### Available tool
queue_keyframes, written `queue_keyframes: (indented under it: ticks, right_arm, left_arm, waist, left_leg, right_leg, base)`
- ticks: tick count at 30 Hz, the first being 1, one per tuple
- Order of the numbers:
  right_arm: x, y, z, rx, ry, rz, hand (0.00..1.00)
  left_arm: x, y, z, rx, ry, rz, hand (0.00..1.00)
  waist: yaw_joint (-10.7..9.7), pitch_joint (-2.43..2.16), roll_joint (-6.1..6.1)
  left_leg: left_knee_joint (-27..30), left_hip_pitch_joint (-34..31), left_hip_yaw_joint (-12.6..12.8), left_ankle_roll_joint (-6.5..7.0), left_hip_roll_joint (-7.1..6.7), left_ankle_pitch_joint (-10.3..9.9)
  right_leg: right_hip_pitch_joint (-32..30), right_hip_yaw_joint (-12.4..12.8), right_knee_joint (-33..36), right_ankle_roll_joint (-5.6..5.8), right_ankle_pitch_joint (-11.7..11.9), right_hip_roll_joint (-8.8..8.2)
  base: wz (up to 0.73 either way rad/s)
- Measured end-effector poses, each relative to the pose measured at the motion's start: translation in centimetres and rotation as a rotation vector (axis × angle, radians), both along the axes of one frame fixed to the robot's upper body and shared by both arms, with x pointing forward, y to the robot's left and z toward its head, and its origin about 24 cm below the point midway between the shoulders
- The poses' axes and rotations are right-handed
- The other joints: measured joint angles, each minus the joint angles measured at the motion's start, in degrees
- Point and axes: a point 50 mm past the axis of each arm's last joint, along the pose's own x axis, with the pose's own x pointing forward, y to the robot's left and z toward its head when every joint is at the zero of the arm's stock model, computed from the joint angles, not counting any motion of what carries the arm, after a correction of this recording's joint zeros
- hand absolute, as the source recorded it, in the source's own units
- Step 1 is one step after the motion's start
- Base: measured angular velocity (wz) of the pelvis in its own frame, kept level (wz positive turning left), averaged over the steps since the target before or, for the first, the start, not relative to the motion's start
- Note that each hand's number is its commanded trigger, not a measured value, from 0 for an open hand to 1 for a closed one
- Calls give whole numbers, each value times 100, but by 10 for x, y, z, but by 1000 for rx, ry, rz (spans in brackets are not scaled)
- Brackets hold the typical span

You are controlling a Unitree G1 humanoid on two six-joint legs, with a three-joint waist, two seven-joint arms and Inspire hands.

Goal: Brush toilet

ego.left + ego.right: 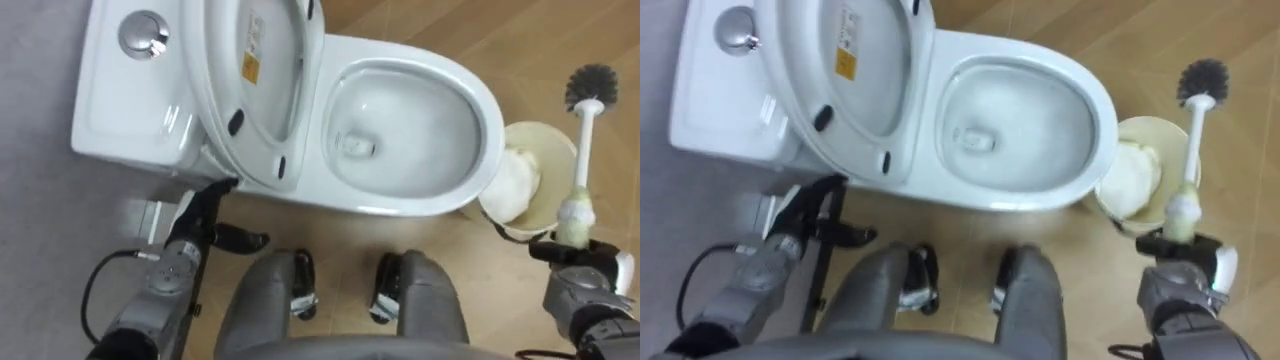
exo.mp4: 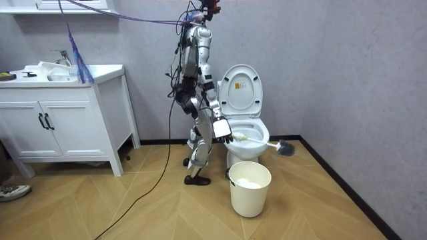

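The white toilet [image 1: 400,205] stands before me with its lid [image 1: 255,90] and seat raised and its bowl [image 1: 405,125] open. My right hand [image 1: 585,270] is shut on the handle of a toilet brush [image 1: 588,140]. The brush's dark bristle head [image 1: 592,88] points away from me, above the floor beyond a cream bucket [image 1: 545,140] and to the right of the bowl's front rim. In the room view the brush [image 2: 267,142] reaches across in front of the bowl. My left hand [image 1: 212,215] hangs open beside the tank [image 1: 125,110], touching nothing.
The bucket [image 2: 250,189] holds something white and stands on the wood floor just in front of the toilet. A flush button [image 1: 143,33] sits on the tank. A white sink cabinet [image 2: 60,120] stands at the room view's left, with a grey wall behind.
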Motion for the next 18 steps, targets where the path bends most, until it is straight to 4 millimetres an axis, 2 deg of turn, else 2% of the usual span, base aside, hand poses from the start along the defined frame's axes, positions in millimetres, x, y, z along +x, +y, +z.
queue_keyframes:
  ticks: [4, 6, 9, 14, 15, 16, 18]
  right_arm:
    - [-18, 6, -6, -5, 13, 29, 100]
    - [-28, 9, -9, -26, 44, 80, 100]
    - [-36, 10, -11, -44, 76, 124, 100]
    - [-45, 12, -12, -110, 140, 260, 100]
    - [-47, 13, -12, -129, 158, 307, 100]
    - [-49, 15, -13, -139, 171, 344, 100]
    - [-51, 17, -14, -145, 188, 378, 100]
  left_arm:
    - [-24, 10, -6, -2, 52, 36, 0]
    - [-34, 17, -8, 18, 70, 63, 0]
    - [-53, 26, -11, 26, 108, 123, 0]
    - [-76, 39, -13, 37, 148, 203, 0]
    - [-84, 42, -13, 39, 158, 221, 0]
    - [-93, 45, -13, 44, 173, 234, 0]
    - [-102, 47, -13, 50, 190, 250, 0]
  waist:
    - [13, -23, -13]
    - [35, -38, -76]
    - [64, -74, -80]
    - [165, -81, -130]
    - [195, -74, -165]
    - [193, -94, -163]
    - [189, -91, -198]
  left_leg:
    - [-636, 718, -156, -8, -60, 178]
    - [-968, 1058, -169, -16, -102, 277]
    - [-1215, 1476, -189, -24, -81, 290]
    - [-1508, 1988, -237, -43, -88, 301]
    - [-1614, 2139, -274, -59, -93, 310]
    - [-1713, 2283, -363, -75, -104, 321]
    - [-1815, 2475, -426, -80, -116, 324]
  right_leg:
    - [876, -238, -815, 70, 211, 75]
    - [1199, -265, -1086, 102, 275, 88]
    - [1703, -333, -1493, 132, 370, 175]
    - [2243, -408, -1851, 152, 425, 226]
    - [2428, -425, -1989, 162, 458, 253]
    - [2616, -504, -2135, 173, 492, 275]
    - [2843, -579, -2306, 187, 505, 295]
  base:
    - [19]
    - [12]
    - [0]
    - [2]
    - [12]
    - [17]
    - [24]
